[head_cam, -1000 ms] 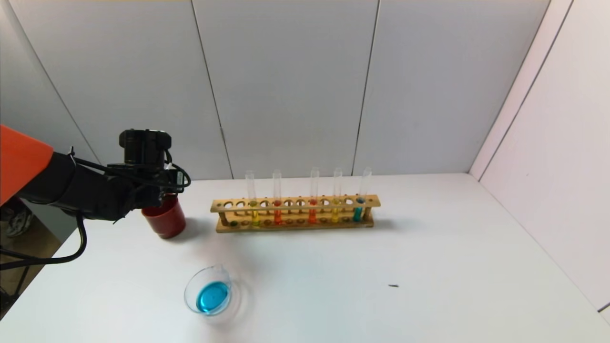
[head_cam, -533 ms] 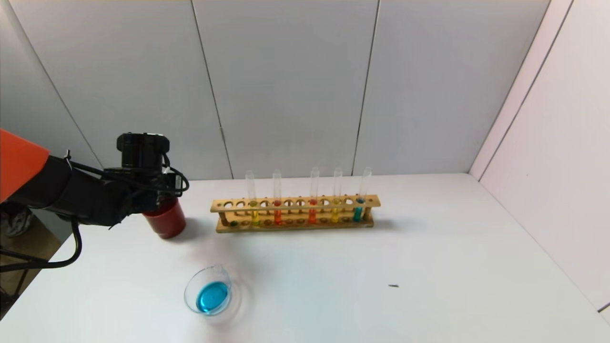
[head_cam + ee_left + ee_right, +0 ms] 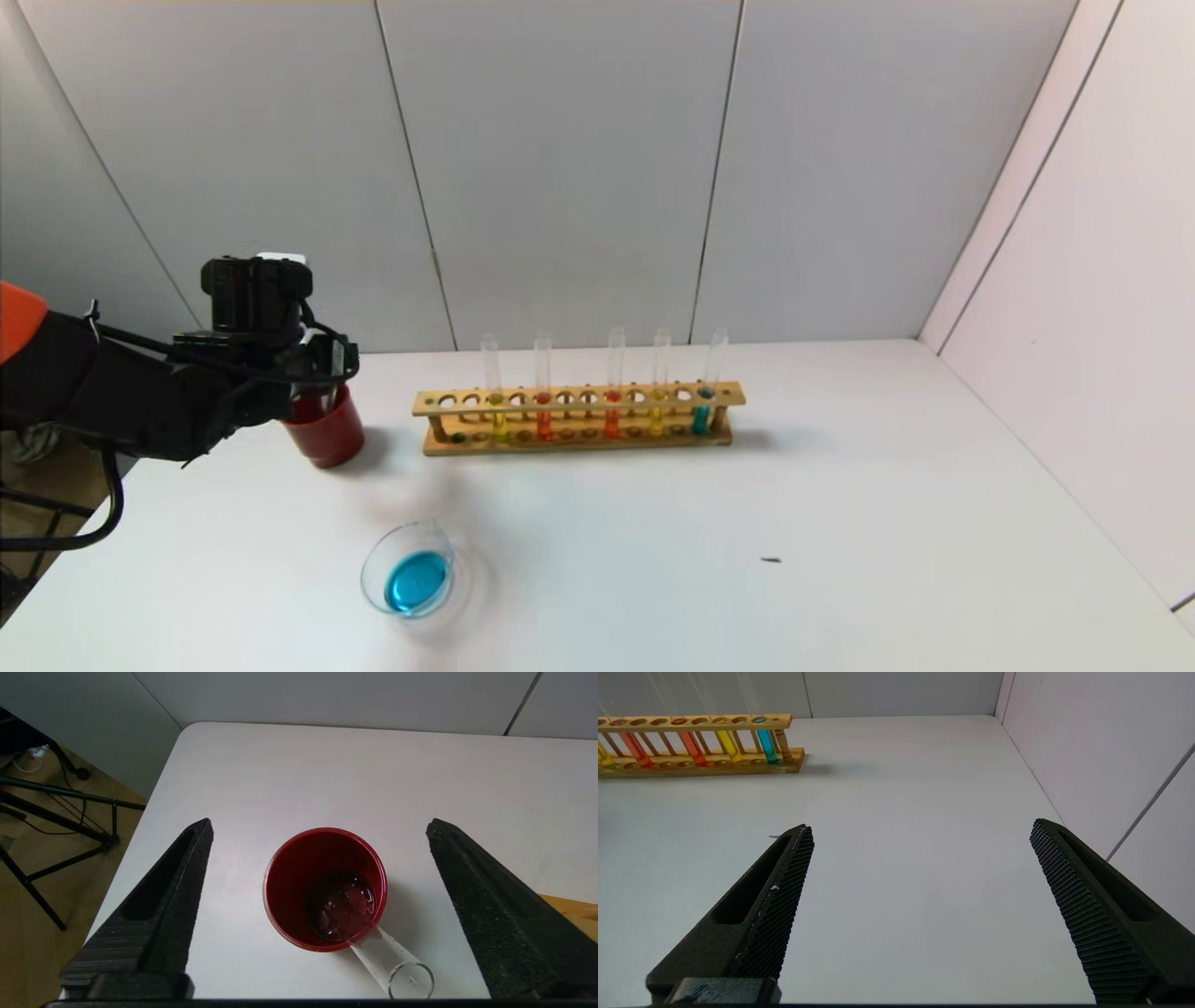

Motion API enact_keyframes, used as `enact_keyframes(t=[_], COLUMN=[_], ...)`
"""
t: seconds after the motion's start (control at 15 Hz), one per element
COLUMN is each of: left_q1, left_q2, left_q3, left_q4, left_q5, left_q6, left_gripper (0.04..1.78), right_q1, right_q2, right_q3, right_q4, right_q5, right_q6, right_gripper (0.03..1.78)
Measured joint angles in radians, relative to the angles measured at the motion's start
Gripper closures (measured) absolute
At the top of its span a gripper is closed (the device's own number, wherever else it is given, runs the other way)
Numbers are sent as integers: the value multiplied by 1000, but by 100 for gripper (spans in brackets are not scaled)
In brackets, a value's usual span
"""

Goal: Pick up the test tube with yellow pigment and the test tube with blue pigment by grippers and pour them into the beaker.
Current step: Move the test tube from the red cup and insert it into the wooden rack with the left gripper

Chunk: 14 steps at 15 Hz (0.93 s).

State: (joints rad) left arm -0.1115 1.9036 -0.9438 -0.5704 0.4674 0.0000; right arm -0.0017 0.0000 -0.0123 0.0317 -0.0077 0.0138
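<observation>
My left gripper [image 3: 320, 823] is open and empty, hovering above a dark red cup [image 3: 324, 889]. In the head view it [image 3: 313, 378] hangs at the table's far left. An empty clear test tube [image 3: 392, 966] leans inside that cup. The beaker [image 3: 411, 574] near the front holds blue liquid. The wooden rack [image 3: 579, 397] holds a blue tube [image 3: 700, 418], two yellow tubes [image 3: 656, 422] [image 3: 499, 425] and two orange-red ones. My right gripper [image 3: 920, 826] is open and empty above bare table, out of the head view. It sees the blue tube [image 3: 766, 746] and a yellow tube [image 3: 728, 746].
The red cup [image 3: 322, 429] stands left of the rack. White walls close the table's back and right sides. The table edge drops off to the left, with a stand's legs [image 3: 70, 807] on the floor. A small dark speck [image 3: 770, 560] lies right of centre.
My left arm has barely moved, but its gripper has opened. Rack, tubes and beaker have not moved.
</observation>
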Motion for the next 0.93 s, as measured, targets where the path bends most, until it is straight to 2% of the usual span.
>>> enact_keyframes(t=[0.13, 0.27, 0.67, 0.93], left_q1=[-8, -23, -44, -90], left_q2=[-20, -39, -73, -133], left_q3=[29, 57, 114, 164], left_q4=[-5, -37, -324, -321], left_q5=[23, 52, 41, -1], left_q6=[7, 13, 78, 67], left_gripper=[8, 7, 7, 7], right_q1=[0, 0, 0, 0], right_q2=[0, 0, 0, 0], right_q3=[0, 0, 0, 0], right_q4=[0, 0, 0, 0], right_q5=[0, 0, 0, 0], right_q6=[0, 0, 0, 0], right_gripper=[11, 11, 11, 11])
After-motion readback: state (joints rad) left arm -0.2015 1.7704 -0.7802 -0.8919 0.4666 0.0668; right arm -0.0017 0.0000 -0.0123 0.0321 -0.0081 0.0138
